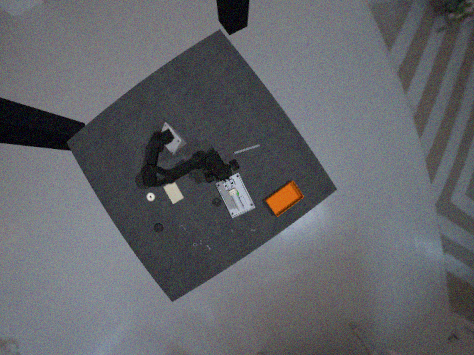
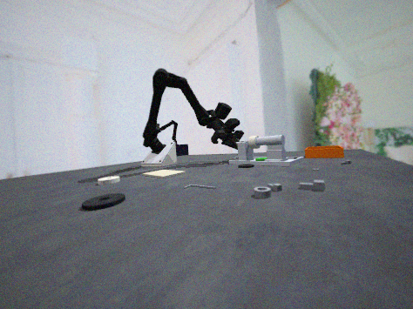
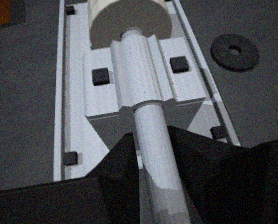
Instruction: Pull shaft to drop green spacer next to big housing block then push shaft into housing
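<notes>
The shaft runs through the small support block on the white base plate. A cream spacer sits beyond that block, followed by a wide grey cylinder reaching the big housing block. The green spacer lies low on the base plate, off the shaft. My gripper is slightly open, its fingers either side of the shaft's near end, with a narrow gap at the left finger. The shaft's tip inside the housing is hidden.
An orange tray stands beyond the base plate. A black washer lies beside the plate, on the side away from the tray. A thin rod, a cream pad, a black disc, a nut and a hex key lie around.
</notes>
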Robot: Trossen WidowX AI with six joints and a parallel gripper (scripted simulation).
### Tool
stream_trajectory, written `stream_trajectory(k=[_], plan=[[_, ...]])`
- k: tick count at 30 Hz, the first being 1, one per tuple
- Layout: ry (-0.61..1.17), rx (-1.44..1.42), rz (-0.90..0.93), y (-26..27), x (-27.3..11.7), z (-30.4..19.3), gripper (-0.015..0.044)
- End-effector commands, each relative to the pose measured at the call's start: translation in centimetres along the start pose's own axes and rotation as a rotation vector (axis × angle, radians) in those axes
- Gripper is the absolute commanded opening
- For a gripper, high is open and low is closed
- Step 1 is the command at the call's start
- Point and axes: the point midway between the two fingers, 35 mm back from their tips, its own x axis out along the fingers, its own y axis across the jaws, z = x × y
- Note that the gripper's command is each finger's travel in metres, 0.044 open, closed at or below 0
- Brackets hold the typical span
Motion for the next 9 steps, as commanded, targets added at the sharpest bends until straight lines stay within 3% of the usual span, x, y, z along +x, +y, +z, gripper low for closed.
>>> stream_trajectory(k=[1, 9], plan=[[-0.001, -0.001, 0.001, 0.0, 0.0, 0.0, 0.0184], [0.005, 0.001, 0.004, 0.2, -1.2, 0.0, 0.0394]])
